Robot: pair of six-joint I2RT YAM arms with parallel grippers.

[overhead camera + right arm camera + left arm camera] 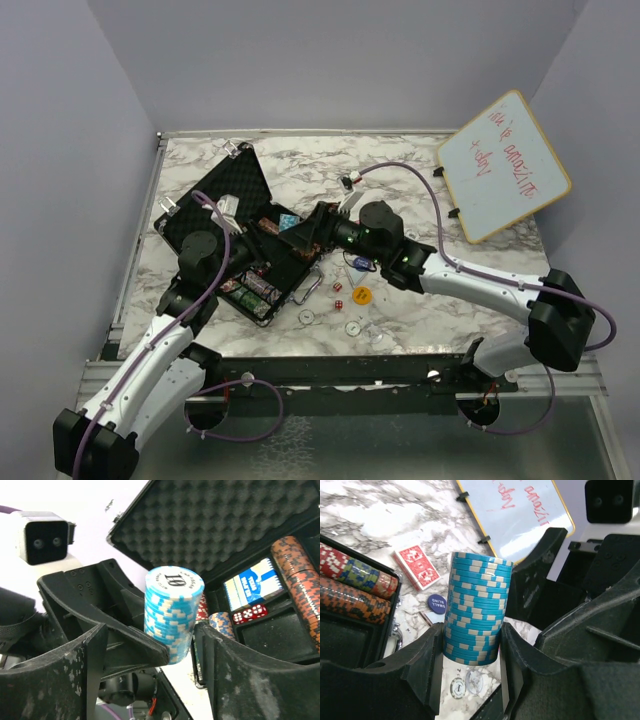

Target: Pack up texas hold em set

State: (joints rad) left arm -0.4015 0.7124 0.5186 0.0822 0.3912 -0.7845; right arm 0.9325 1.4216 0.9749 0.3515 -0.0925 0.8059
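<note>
From above, the open black case [222, 190] lies on the left half of the marble table [300, 165], its foam lid tilted back.

In the left wrist view, the left gripper [471, 640] pinches an upright blue-and-white chip stack [477, 605] near its base, just beside the case. A red card deck [417, 566] lies on the marble beyond.

In the right wrist view, the right gripper [150, 630] is spread wide, with a clear gap only on the left side of the stack, and grips nothing. A blue deck [252, 585] and red dice [249, 614] sit in case compartments.
</note>
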